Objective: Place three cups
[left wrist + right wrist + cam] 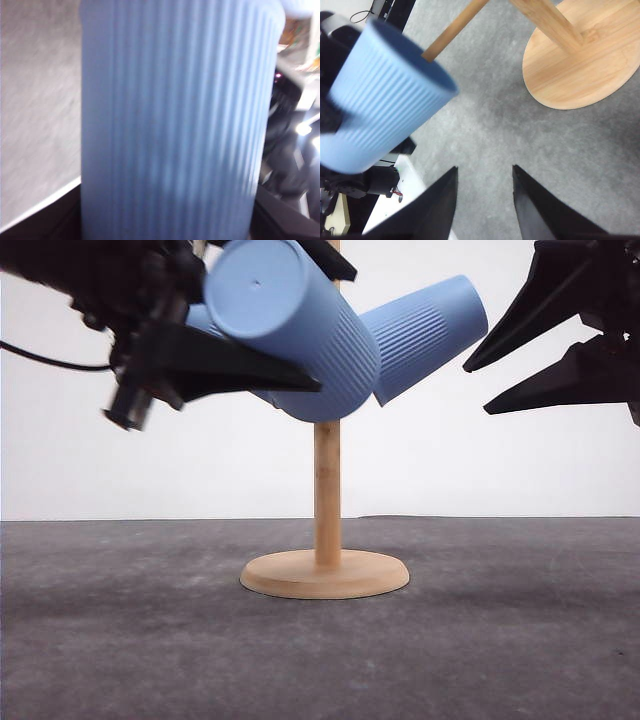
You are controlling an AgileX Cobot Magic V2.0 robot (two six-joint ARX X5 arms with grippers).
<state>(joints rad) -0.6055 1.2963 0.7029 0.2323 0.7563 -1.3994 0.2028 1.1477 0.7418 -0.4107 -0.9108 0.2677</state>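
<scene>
A light-blue ribbed cup [300,335] hangs tilted, base toward the camera, in front of the top of the wooden stand's pole [327,490]. My left gripper [335,330] is shut on it, one black finger [230,365] under it and one above. The same cup [175,125] shows close up in the left wrist view. In the right wrist view this cup [385,115] has its mouth at the tip of a wooden peg [452,30]. Another cup [425,335] sits tilted on the stand's right side. A light-blue sliver [198,318] shows behind the held cup. My right gripper [476,390] hangs open and empty to the right.
The stand's round wooden base [325,575] rests on the dark grey table [320,660], also seen as the base [585,60] beneath the right gripper [485,170]. A white wall is behind. A black cable [50,360] trails from the left arm.
</scene>
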